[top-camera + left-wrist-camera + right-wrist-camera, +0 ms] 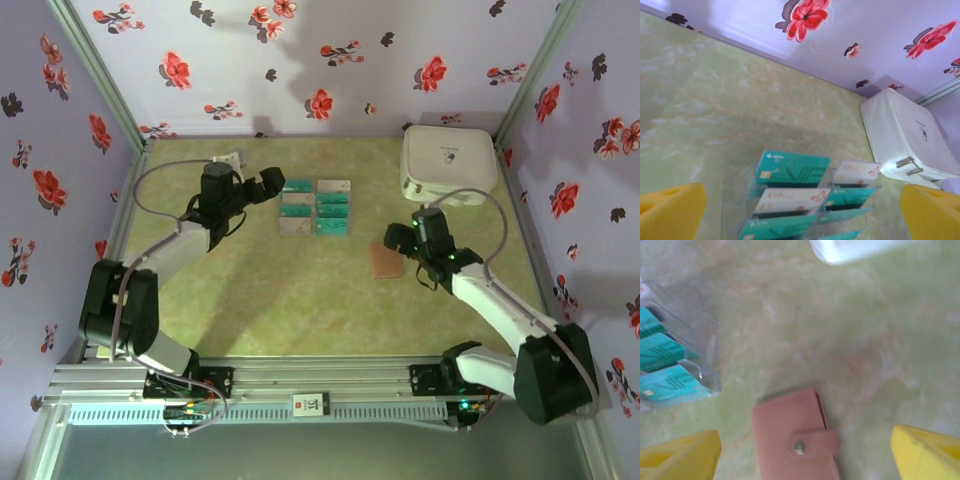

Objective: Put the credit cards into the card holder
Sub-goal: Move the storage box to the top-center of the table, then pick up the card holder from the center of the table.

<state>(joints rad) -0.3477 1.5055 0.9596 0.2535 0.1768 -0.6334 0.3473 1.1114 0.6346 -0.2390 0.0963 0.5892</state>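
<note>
We find the credit cards (316, 209) mid-way across the table (300, 300), the card holder (386, 263) nearer on their right, the case (448, 160) in the far right corner.

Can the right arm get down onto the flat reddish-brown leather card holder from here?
Probably yes. The right gripper hangs open over the card holder, its jaws spread wider than the holder, with bare green table around it. The clear rack of teal cards stands apart, off to one side.
</note>
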